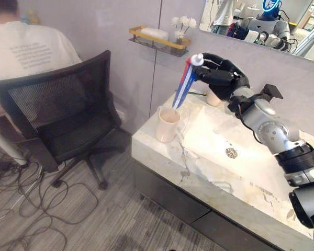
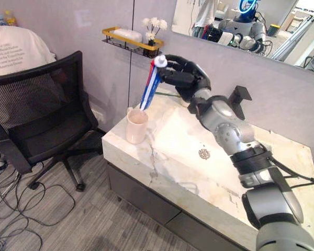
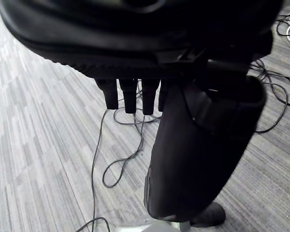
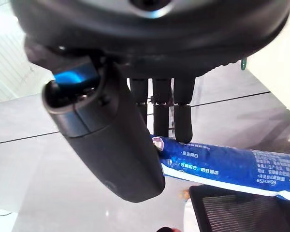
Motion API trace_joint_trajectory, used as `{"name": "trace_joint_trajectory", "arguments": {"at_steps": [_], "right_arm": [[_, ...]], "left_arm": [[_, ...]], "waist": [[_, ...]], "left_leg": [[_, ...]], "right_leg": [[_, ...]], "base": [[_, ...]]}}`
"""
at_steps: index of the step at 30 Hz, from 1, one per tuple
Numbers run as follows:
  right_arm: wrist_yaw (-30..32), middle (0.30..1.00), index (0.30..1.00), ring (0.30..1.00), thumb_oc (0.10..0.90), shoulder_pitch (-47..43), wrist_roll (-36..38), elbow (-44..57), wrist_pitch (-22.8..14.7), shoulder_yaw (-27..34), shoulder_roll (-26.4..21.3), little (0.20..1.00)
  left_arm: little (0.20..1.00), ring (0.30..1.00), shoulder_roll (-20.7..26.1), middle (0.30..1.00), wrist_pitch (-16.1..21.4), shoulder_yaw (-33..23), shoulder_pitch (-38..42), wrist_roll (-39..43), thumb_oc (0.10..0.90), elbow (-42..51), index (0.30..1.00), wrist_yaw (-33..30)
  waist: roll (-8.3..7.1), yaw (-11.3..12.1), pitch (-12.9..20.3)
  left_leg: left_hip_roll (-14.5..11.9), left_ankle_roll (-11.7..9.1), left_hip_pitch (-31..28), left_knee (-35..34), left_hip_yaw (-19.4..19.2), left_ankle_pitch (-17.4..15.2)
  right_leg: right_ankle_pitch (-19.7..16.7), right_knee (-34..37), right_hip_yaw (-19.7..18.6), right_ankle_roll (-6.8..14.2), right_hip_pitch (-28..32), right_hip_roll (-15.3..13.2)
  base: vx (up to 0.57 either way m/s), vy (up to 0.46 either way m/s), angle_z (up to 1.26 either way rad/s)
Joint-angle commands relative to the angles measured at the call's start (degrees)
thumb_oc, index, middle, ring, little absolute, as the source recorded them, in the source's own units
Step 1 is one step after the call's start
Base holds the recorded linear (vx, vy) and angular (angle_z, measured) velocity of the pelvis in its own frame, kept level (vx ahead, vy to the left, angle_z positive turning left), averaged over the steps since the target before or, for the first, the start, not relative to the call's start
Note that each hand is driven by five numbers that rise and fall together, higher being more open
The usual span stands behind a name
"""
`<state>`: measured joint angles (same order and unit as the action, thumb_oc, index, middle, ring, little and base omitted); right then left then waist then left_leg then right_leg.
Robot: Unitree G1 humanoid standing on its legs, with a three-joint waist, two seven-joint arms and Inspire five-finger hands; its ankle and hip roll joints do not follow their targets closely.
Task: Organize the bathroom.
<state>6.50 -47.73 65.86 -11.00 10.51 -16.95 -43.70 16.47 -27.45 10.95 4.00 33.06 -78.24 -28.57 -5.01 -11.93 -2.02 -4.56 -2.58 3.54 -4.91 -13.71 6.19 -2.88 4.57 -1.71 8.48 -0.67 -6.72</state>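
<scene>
While the robot's dark right hand (image 1: 222, 73) pinches the capped end of a blue, white and red toothpaste tube (image 1: 184, 83) near the upper middle of the frame, the tube's flat tail points down just over the mouth of a pale pink ceramic cup (image 1: 167, 124) at the marble counter's (image 1: 209, 167) left corner. The step looks like dropping the tube into the cup; next it needs lowering, then letting go. The cup appears otherwise empty. A gold wall shelf (image 1: 157, 41) carries a white bar and white flowers (image 1: 183, 22). The left hand (image 3: 135, 96) hangs over the floor, fingers straight.
</scene>
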Motion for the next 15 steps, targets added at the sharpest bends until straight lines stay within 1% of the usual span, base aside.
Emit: {"name": "trace_joint_trajectory", "arguments": {"at_steps": [1,4,9,15], "right_arm": [[0.0,0.3,0.3,0.3,0.4,-7.4,1.6,1.9,-9.4,8.9,0.7,0.3],[0.4,0.3,0.3,0.3,0.4,-6.8,1.5,2.1,-10.1,9.4,1.2,0.3],[0.3,0.3,0.3,0.3,0.4,-6.0,1.6,2.5,-10.5,10.0,1.6,0.3],[-0.2,0.3,0.3,0.3,0.4,-4.1,2.0,3.5,-10.7,11.2,1.8,0.3]], "left_arm": [[0.9,0.9,4.3,0.9,-2.5,2.1,-1.5,-2.4,0.8,-4.8,0.9,-2.8],[0.9,0.9,4.3,0.9,-2.9,2.4,-1.2,-2.5,0.8,-4.6,0.9,-2.4],[0.9,0.9,3.8,0.9,-2.6,2.8,-1.1,-2.1,0.8,-4.5,0.9,-2.4],[0.9,0.9,3.3,0.9,-2.1,2.5,-1.1,-1.9,0.8,-4.7,0.9,-2.8]], "waist": [[-0.88,1.7,2.1],[-0.71,1.7,1.4],[-0.74,1.6,1.0],[-1.11,1.5,0.7]], "left_leg": [[-2.8,-0.5,-0.7,11.3,0.5,-11.0],[-2.7,-0.5,-0.3,11.5,0.9,-11.0],[-2.6,-0.5,-0.2,11.7,1.0,-11.2],[-2.7,-0.5,0.1,12.0,0.9,-11.2]], "right_leg": [[1.6,-6.1,-2.7,3.3,-5.6,-2.0],[1.5,-6.3,-2.8,3.2,-5.9,-2.0],[1.5,-6.3,-2.9,3.2,-6.0,-2.0],[1.4,-6.1,-2.9,3.1,-6.0,-1.9]], "base": [[0.0,0.0,0.0],[0.0,0.0,0.0],[0.0,0.0,0.0],[0.0,0.0,0.0]]}}
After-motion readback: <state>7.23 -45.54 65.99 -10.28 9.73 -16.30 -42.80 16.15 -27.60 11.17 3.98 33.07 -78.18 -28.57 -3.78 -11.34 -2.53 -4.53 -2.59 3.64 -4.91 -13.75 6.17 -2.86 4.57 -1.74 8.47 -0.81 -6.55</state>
